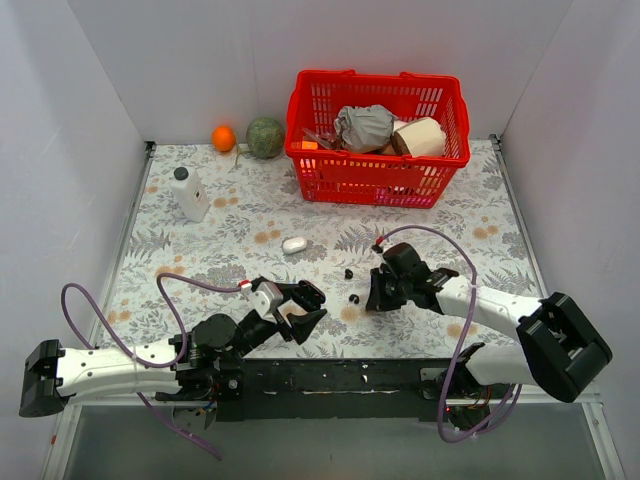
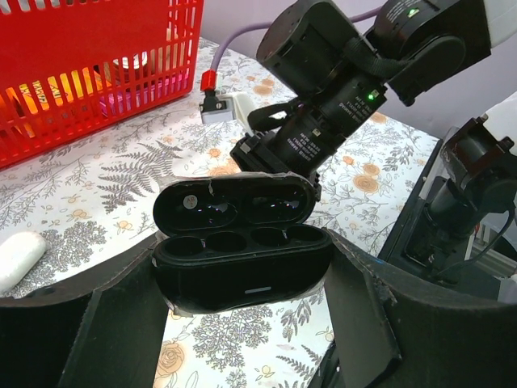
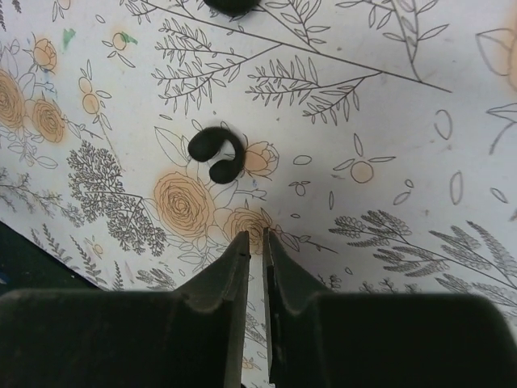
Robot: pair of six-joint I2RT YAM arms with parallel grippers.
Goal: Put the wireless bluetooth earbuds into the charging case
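My left gripper (image 1: 303,308) (image 2: 242,279) is shut on an open black hinged case (image 2: 238,242) with empty earbud wells, held well above the table. A small closed white pebble-shaped case (image 1: 294,244) lies further back; it also shows at the left edge of the left wrist view (image 2: 16,259). Two tiny black earbuds lie on the table: one (image 1: 349,273) further back, one (image 1: 354,298) just left of my right gripper (image 1: 371,296). In the right wrist view a C-shaped bud (image 3: 216,153) lies just ahead of my right gripper (image 3: 254,236), which is shut and empty.
A red basket (image 1: 378,175) with wrapped items stands at the back. A white bottle with a black cap (image 1: 189,193) stands at the back left, with an orange (image 1: 223,138) and a green ball (image 1: 265,137) behind it. The right arm's wrist (image 2: 323,97) is close ahead of the left gripper.
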